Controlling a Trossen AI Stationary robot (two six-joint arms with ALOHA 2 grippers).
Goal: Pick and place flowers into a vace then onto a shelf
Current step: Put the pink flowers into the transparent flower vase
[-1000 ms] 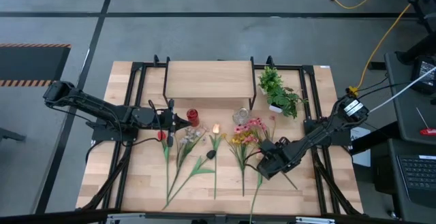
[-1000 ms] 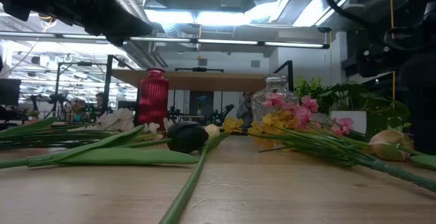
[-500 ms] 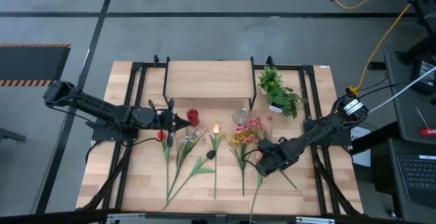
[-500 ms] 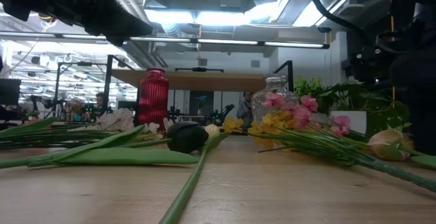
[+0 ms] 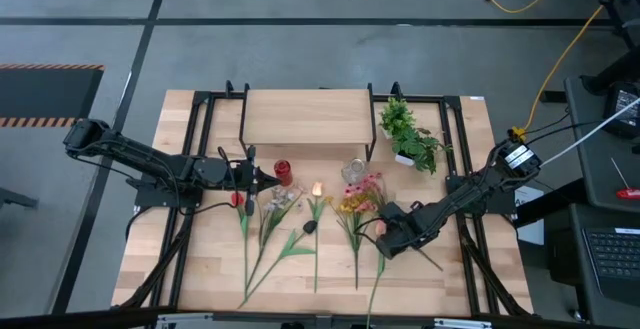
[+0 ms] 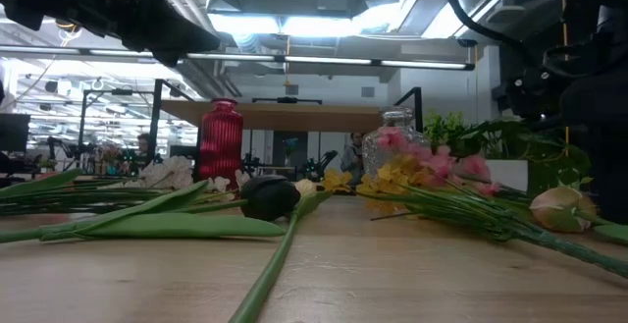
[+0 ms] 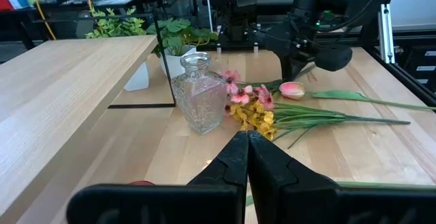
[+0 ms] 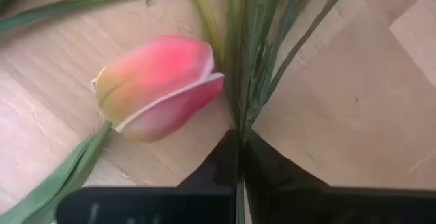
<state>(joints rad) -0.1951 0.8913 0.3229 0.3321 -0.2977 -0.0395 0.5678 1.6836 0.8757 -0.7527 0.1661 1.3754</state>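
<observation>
The right gripper (image 5: 383,231) has been brought leftward onto the bunch of flowers (image 5: 358,201) since a second ago, and its jaws, then spread, are now closed on thin green stems; the pink blooms are seen shifted slightly in the low view. In the right wrist view the stems (image 8: 240,81) are pinched between the two dark fingers (image 8: 221,163), with a pink-and-peach tulip (image 8: 158,84) lying on the wood just beside them.

The remaining flowers are spread over the near half of the table (image 5: 460,269), between the two grippers, with their stems running toward the near edge. A clear glass vase (image 5: 352,171) is stood just beyond the pink and yellow blooms, and a red vase (image 5: 283,172) is stood to its left; nothing is seen inside the glass one, and the inside of the red one cannot be made out. Both are placed just in front of the shelf (image 5: 306,117), whose top carries nothing. A leafy plant in a white pot (image 5: 410,137) is set to the right of the shelf.

The left gripper (image 5: 268,179) is held above the table just left of the red vase, its fingers pressed together on nothing.
</observation>
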